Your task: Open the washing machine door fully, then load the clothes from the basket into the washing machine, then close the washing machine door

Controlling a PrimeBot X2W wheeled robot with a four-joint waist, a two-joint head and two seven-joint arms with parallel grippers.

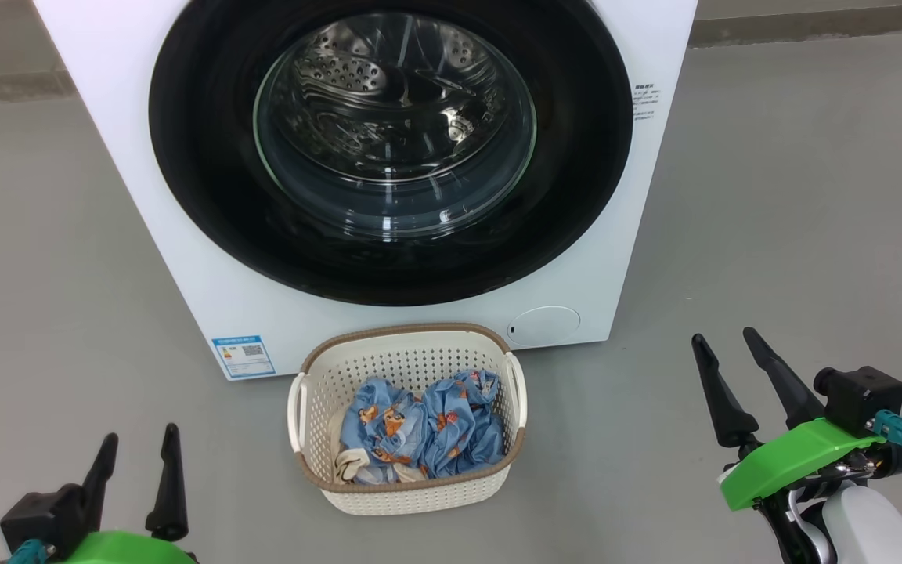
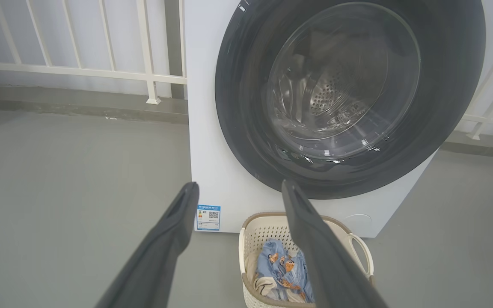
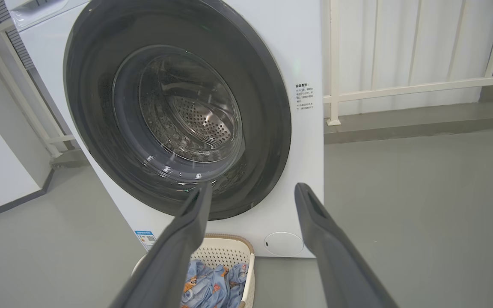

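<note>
The left gripper (image 1: 141, 435) and the right gripper (image 1: 723, 337) are hovering high over the grey floor (image 1: 772, 196), each with jaws spread wide and gripping nothing, while between and beyond them the basket (image 1: 412, 364) is cradling the clothes (image 1: 427, 427) just before the washing machine (image 1: 185, 274), whose washing machine door (image 1: 200, 157) is sitting shut.

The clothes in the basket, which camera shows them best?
The head view: it looks down on the clothes, unobstructed. In the left wrist view a tool finger hides part; the right wrist view crops them at its bottom edge.
</note>
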